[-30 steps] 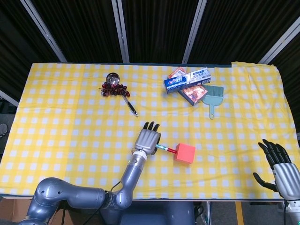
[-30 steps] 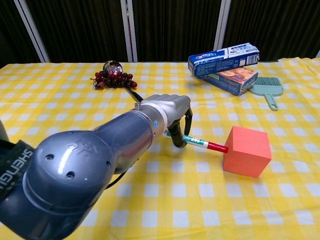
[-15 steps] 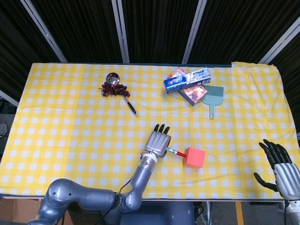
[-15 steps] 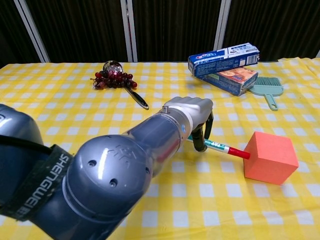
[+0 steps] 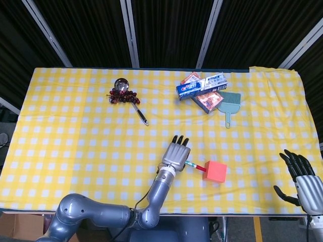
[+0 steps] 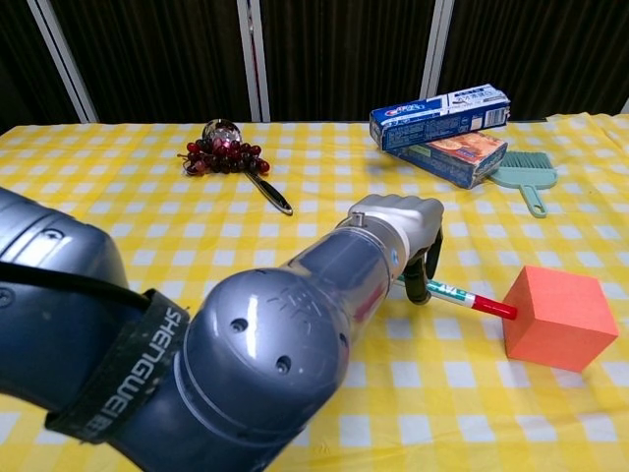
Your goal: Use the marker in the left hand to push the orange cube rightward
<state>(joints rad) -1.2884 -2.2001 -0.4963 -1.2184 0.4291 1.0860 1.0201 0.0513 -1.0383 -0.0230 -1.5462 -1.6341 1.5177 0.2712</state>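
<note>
One orange cube (image 5: 215, 171) (marker-tipped) right of left robot hand (image 5: 175, 154)

Left hand (image 5: 175, 154) near table's front centre, marker (image 6: 460, 295) in it pointing right, tip touching cube (image 6: 559, 318). Spoon (image 5: 130, 98) and grapes (image 5: 121, 97) far left-centre. Toothpaste box (image 5: 201, 85) on another box (image 5: 206, 99), brush (image 5: 230, 105) beside. Right hand (image 5: 304, 180) front right.

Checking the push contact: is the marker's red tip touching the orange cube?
Yes, in the chest view the marker held by the left hand meets the orange cube with its red tip.
</note>
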